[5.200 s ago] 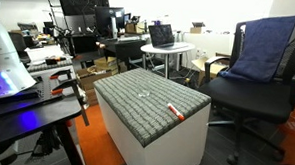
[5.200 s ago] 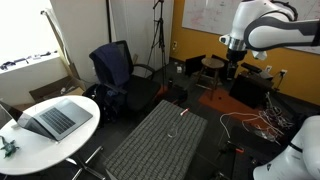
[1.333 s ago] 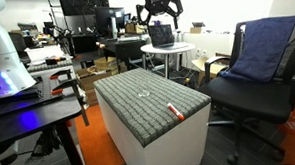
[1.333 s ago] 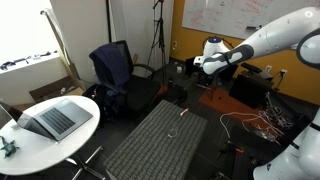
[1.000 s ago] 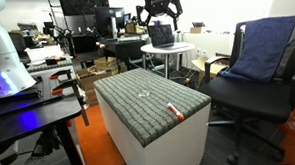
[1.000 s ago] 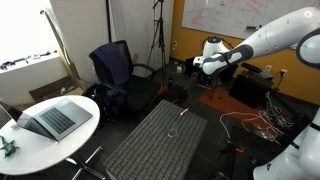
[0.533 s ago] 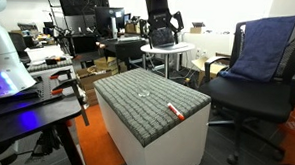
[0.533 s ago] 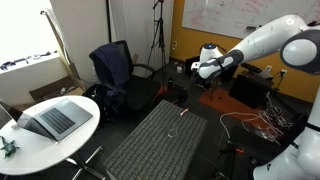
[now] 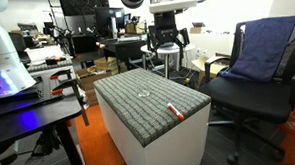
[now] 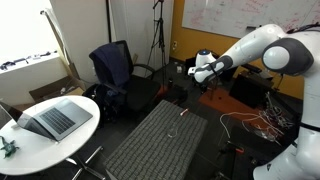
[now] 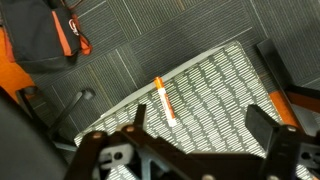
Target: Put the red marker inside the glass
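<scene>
The red marker (image 9: 174, 112) lies flat on the grey patterned table top (image 9: 136, 107), near its front right corner. It also shows in an exterior view (image 10: 183, 112) and in the wrist view (image 11: 164, 100), whitish end toward the camera. The glass (image 9: 144, 92) is only a faint round rim near the middle of the table top; I cannot make it out in the wrist view. My gripper (image 9: 168, 55) hangs open and empty in the air, above the table top. It also shows in an exterior view (image 10: 196, 74) and in the wrist view (image 11: 200, 120).
An office chair with a blue cloth (image 9: 261, 52) stands beside the table. A round white table (image 9: 170, 50) stands behind the gripper. It holds a laptop (image 10: 55, 118). A black and orange bag (image 11: 40, 35) lies on the floor beyond the table.
The arm has swung in and come down toward the table top, with the gripper now pointing down. The marker and the glass have not moved.
</scene>
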